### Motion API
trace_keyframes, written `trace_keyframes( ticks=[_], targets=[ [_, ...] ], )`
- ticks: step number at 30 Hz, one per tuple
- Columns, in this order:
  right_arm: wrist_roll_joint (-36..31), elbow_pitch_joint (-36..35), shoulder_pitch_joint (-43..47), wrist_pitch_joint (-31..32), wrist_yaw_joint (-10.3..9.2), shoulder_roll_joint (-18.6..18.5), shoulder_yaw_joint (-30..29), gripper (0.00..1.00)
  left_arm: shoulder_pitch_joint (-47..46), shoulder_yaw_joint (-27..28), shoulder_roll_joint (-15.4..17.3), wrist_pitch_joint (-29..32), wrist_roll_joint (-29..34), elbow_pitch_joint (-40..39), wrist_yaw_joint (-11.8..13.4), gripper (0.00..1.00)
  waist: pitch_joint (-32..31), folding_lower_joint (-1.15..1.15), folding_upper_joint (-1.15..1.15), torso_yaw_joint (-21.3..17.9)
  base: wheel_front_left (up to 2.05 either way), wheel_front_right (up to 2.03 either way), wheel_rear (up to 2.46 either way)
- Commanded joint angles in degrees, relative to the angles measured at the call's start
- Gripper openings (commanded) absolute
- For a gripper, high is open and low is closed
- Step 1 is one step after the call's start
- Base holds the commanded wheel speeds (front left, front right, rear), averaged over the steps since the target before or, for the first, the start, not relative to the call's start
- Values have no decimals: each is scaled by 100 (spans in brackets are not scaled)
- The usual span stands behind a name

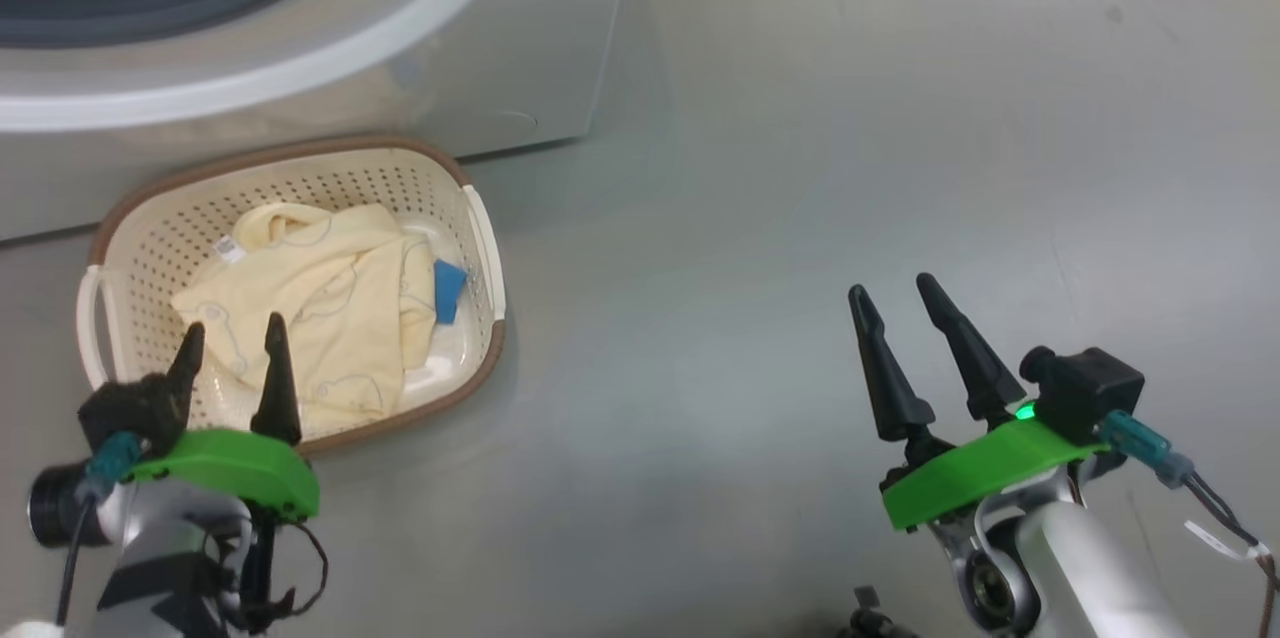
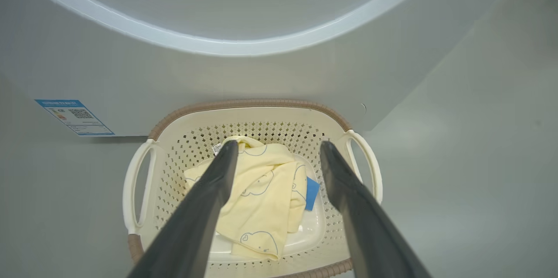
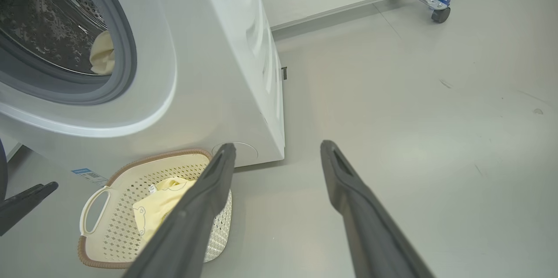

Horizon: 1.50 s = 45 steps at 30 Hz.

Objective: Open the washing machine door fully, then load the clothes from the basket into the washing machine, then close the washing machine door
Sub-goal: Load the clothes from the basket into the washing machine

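The left gripper (image 1: 233, 323) is held just above the near rim of the basket (image 1: 160, 228), its two dark fingers spread wide with nothing between them and pointed across the basket toward the far wall. One basket is counted, with two white side handles, and it is set on the grey floor (image 1: 850, 138). Inside the basket one heap of pale-yellow clothes (image 1: 320, 318) is seen, with one blue trim patch (image 1: 449, 290) at its right edge. In the left wrist view the heap is framed between the two fingers, directly ahead of and below the tips. Its long axis is judged to run from the basket's far wall to its near rim, roughly in line with the fingers, so a straight descent appears to be called for. Just behind the basket stands the one washing machine (image 1: 450, 68). In the right wrist view its drum (image 3: 43, 21) is uncovered, and one further pale-yellow piece (image 3: 102, 53) is seen lying in it. Well to the right of the basket, over bare floor, the right gripper (image 1: 891, 286) is held wide and empty. The left arm is clearly the nearer of the two to the clothes.
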Motion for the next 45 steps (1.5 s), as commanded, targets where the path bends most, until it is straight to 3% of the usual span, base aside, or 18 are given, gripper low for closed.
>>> trace_keyframes(
  ticks=[1, 27, 45],
  targets=[
    [49, -193, -141, -55, 9, -19, 131, 100, -162, 120, 192, 50, 98, -68, -15, 100, 303, -1, 0, -121, 0, 0, 0],
    [427, -392, -1073, -55, 9, -18, 558, 100, -2394, -12, 1233, 1489, 327, 1628, 182, 100, 2360, -1, 0, -593, 0, 0, 0],
    [674, -518, -1310, -55, 9, -18, 796, 100, -3269, -349, 1815, 1643, 669, 2217, 274, 100, 3011, -1, 0, -829, 0, 0, 0]
  ],
)
